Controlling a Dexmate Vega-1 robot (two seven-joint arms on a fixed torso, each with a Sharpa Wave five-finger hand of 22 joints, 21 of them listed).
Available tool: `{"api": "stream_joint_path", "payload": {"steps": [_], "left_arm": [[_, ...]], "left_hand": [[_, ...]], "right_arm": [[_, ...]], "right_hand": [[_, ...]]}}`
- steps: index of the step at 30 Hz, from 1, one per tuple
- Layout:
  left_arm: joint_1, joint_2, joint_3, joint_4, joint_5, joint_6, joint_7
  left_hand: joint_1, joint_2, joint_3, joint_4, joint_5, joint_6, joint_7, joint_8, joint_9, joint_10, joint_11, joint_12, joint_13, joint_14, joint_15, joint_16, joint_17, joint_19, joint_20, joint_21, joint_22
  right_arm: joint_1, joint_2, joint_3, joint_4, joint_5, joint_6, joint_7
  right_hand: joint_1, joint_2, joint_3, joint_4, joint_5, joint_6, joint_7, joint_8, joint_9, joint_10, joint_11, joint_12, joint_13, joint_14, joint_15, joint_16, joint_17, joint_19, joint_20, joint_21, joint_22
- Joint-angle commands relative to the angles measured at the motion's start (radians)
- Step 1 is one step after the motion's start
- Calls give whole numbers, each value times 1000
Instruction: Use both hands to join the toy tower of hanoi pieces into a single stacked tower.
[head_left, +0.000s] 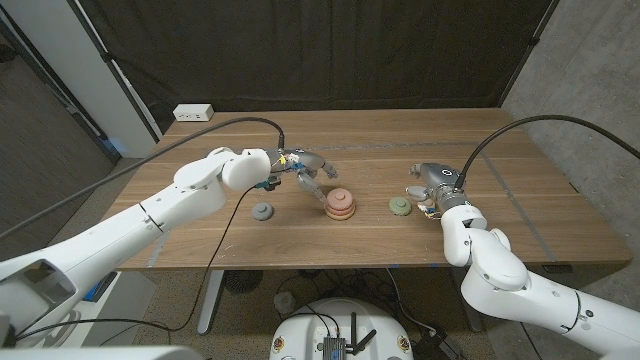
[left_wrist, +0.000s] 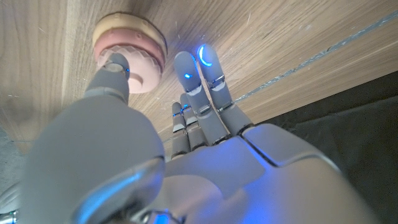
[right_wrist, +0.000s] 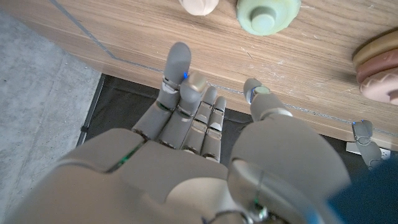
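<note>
**Nudging the stack is the main hazard as the left hand closes in**

Knocking pieces out of line is the chief risk here, in judgement. Nearest the robot on the wooden surface (head_left: 520, 200) lies a grey disc (head_left: 263, 210), loose and apart from everything else; a sweeping forearm could push it toward the edge.

A little farther in stands the pink stack (head_left: 340, 205), two or three ridged rings topped by a pale knob. The left hand (head_left: 305, 170) hovers just behind and beside it. In the left wrist view the fingers (left_wrist: 202, 81) are straight and held together, while the thumb reaches toward the stack's top (left_wrist: 134, 53); whether it touches cannot be told. Nothing is gripped. If the thumb presses sideways, the rings may slide off one another and the tower would need rebuilding.

At about the same depth, the green disc (head_left: 400, 206) sits just beside the right hand (head_left: 432, 185). The right wrist view shows that hand's fingers (right_wrist: 186, 93) loosely bent and spread from the thumb, holding nothing, with the green disc (right_wrist: 267, 15) ahead of the fingertips and a pale piece (right_wrist: 199, 5) next to it. A grasp from the side could skid the smooth disc away rather than lift it.
</note>
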Motion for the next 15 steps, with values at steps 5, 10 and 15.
{"api": "stream_joint_path", "payload": {"steps": [5, 10, 15], "left_arm": [[145, 61, -102, -95, -44, 122, 150], [196, 79, -137, -122, -74, 170, 197], [247, 98, -160, -153, -81, 227, 245]], "left_hand": [[-1, 17, 4, -5, -2, 41, -1, 18, -1, 41, -1, 16, -2, 20, -80, 19, 5, 19, -141, 10, 1], [-1, 20, 5, -5, -2, 53, -3, 21, -1, 56, -9, 18, -5, 26, -80, 20, 2, 26, -141, 12, 0], [1, 23, 7, -7, -1, 66, -7, 24, -1, 68, -13, 20, -7, 31, -80, 23, 1, 28, -142, 12, 0]], "right_arm": [[-7, -14, 56, 26, 99, 116, -25], [-1, -12, 64, 45, 117, 151, -28], [9, -8, 68, 62, 129, 175, -20]], "right_hand": [[-1, -10, 5, 0, 4, -2, -10, -5, 8, -36, 6, -14, 2, 18, -46, 21, 10, 9, -97, 3, 1], [-2, -12, 4, 0, 3, 5, -8, -1, 10, -41, 8, -15, 0, 12, -47, 15, 2, 12, -97, 5, 3], [-2, -13, 4, -1, 2, 5, -8, -1, 10, -41, 6, -14, -2, 15, -47, 19, 5, 12, -97, 5, 3]]}}
